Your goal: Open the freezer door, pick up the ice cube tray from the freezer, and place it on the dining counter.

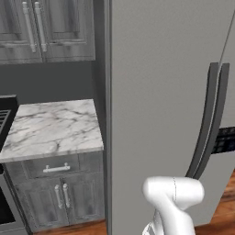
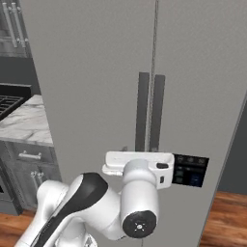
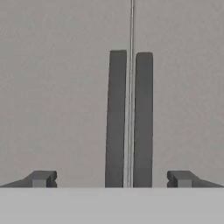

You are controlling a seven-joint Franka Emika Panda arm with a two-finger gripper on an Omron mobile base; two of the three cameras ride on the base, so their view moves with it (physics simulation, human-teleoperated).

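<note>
Freezer door (image 2: 96,72) stands shut, its handle (image 3: 116,118) untouched between the spread, empty gripper (image 3: 111,178) tips; opening, tray retrieval and placing remain.

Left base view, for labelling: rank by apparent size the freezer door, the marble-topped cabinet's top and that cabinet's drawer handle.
1. Matte grey freezer door, by far the largest.
2. White, grey-veined marble top of the narrow cabinet.
3. Small silver drawer handle.
The door stands nearer the camera, which exaggerates its lead, but the order is clear.
</note>
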